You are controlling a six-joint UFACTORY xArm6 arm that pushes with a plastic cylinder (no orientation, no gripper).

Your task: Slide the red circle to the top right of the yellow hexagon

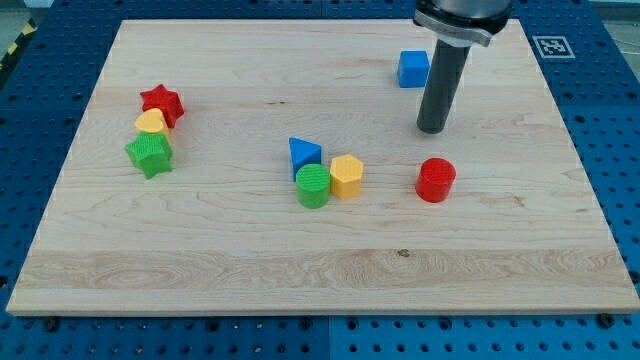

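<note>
The red circle [436, 180] lies on the wooden board [200, 250], right of centre. The yellow hexagon [346, 176] lies to its left, touching a green circle [313, 186] and close to a blue triangle [305, 153]. My tip [432, 129] stands on the board just above the red circle in the view, a short gap apart from it, and below a blue cube [413, 69].
At the view's left a red star [162, 103], a yellow block [151, 123] and a green star [150, 155] sit clustered together. The board's right edge is well away from the red circle; blue pegboard surrounds the board.
</note>
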